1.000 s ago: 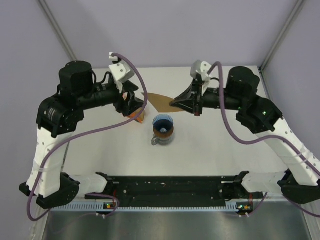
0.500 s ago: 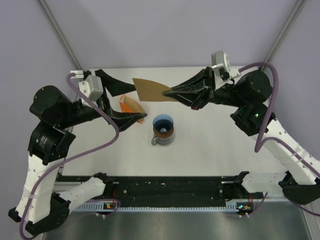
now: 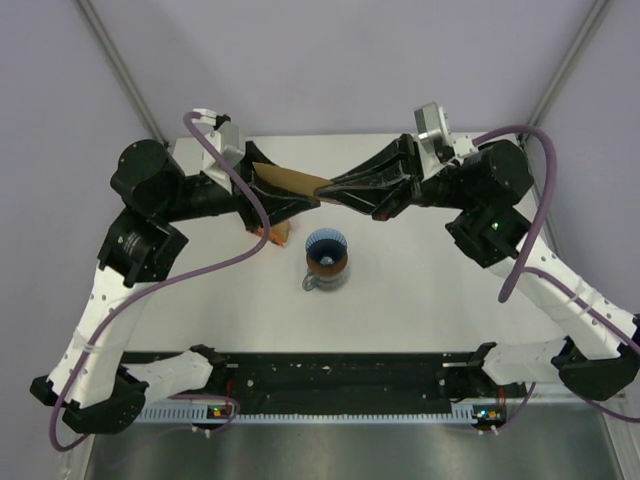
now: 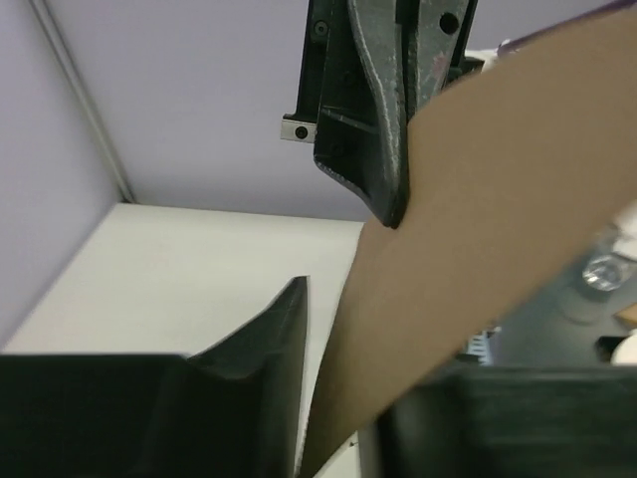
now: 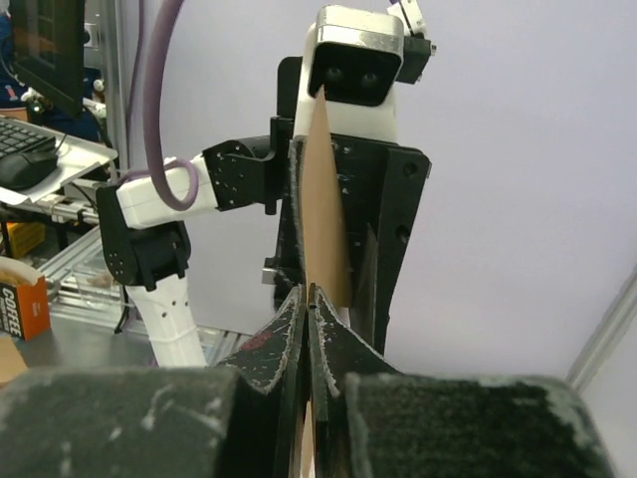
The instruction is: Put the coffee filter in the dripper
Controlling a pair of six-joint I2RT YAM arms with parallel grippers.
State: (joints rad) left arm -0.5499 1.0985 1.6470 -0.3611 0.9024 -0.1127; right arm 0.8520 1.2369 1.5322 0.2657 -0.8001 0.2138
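Top external view
Right claw (image 3: 335, 190): pressed together, pinching the right tip of the coffee filter (image 3: 290, 180).
Coffee filter: held in the air between the two arms, above the far part of the surface (image 3: 430, 290), far-left of the dripper (image 3: 326, 247) and not touching it.
Left claw (image 3: 285, 196): nearly closed, set around the filter's left part.
Dripper: blue cone, upright, seated on a grey glass jug (image 3: 318, 282) near the middle of the surface.
Orange-and-white pack (image 3: 277, 234): left of the dripper, partly hidden under the left arm.

Left wrist view
Coffee filter (image 4: 478, 219): a broad brown sheet passing between the claw's two fingers.
Left finger (image 4: 264, 349): apart from the sheet, with surface showing in the gap.
Right claw (image 4: 391, 204): closed on the filter's upper edge.

Right wrist view
Right claw (image 5: 310, 299): fingertips shut on the filter.
Coffee filter (image 5: 324, 199): seen edge-on, upright, reaching into the nearly closed left claw behind it.
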